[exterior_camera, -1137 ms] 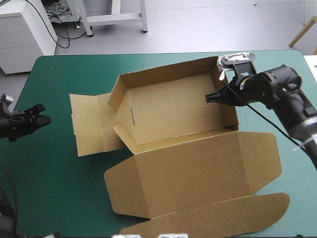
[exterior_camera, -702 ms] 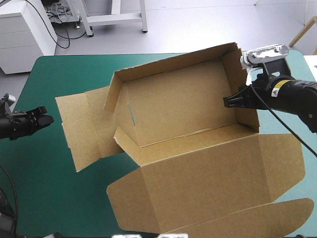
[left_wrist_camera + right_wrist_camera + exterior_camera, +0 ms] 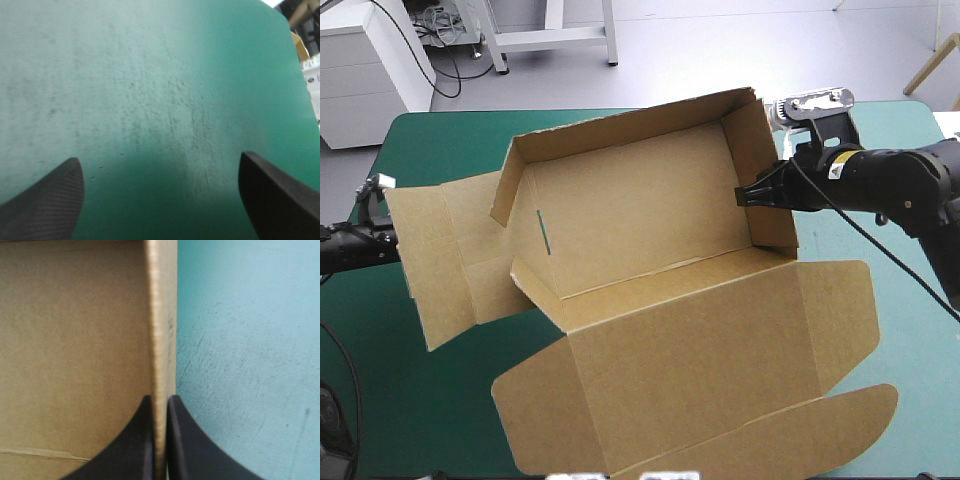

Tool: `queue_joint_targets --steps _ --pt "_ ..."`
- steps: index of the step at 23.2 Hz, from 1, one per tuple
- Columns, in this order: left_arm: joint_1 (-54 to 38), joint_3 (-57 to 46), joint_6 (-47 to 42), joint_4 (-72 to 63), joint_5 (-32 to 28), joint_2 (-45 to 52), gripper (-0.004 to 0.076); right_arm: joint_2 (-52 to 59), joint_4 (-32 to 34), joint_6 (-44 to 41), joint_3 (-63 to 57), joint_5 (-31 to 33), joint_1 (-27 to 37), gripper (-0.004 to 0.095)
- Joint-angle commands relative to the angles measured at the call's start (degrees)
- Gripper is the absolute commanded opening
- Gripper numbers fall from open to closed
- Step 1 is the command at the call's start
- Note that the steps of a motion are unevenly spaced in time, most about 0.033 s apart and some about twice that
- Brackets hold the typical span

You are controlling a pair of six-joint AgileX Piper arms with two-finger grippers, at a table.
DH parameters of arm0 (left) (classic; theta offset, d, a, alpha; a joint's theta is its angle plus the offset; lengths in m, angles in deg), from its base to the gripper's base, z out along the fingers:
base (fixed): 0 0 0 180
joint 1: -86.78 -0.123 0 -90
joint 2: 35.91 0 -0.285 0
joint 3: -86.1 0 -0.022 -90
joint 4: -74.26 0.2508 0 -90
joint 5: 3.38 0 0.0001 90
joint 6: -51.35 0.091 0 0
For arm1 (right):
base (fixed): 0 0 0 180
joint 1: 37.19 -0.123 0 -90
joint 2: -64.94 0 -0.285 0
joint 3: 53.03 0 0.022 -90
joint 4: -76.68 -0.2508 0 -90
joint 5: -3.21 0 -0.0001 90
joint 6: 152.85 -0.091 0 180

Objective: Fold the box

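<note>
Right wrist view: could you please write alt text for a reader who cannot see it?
The right hand is shut on a raised wall of the brown box, seen edge-on between its black fingers. Brown board fills one side, the teal-green cover the other.

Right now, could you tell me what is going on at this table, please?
The right claw is shut on the right end wall of the brown box. The box is an open tray with its lid open toward the near side, held up off the table with the box. The left claw is open at the table's left edge, beside the box's unfolded left flap, and holds nothing.
</note>
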Motion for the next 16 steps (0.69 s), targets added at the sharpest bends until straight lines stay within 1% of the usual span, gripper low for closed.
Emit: queue_joint_targets --steps 1,3,6,10,16 --pt "4.5 1.3 0.8 -7.3 6.0 3.4 0.0599 -1.1 -1.6 -0.4 1.8 -5.7 0.2 -0.0019" --pt "7.4 1.3 2.5 -11.3 6.0 5.0 0.0599 -3.0 -1.4 -1.0 1.8 -7.2 0.2 -0.0019" --pt "10.2 1.3 3.8 -11.9 6.0 8.3 0.0599 -4.6 -1.0 -2.7 1.8 -11.2 0.2 -0.0019" --pt "11.8 1.3 4.1 -13.4 6.0 11.2 0.0599 -5.6 -0.6 -3.2 1.8 -11.8 0.2 -0.0019" --pt "12.1 1.3 5.1 -19.9 6.0 14.7 0.0599 -5.9 1.6 -5.0 1.8 -13.7 0.2 -0.0018"
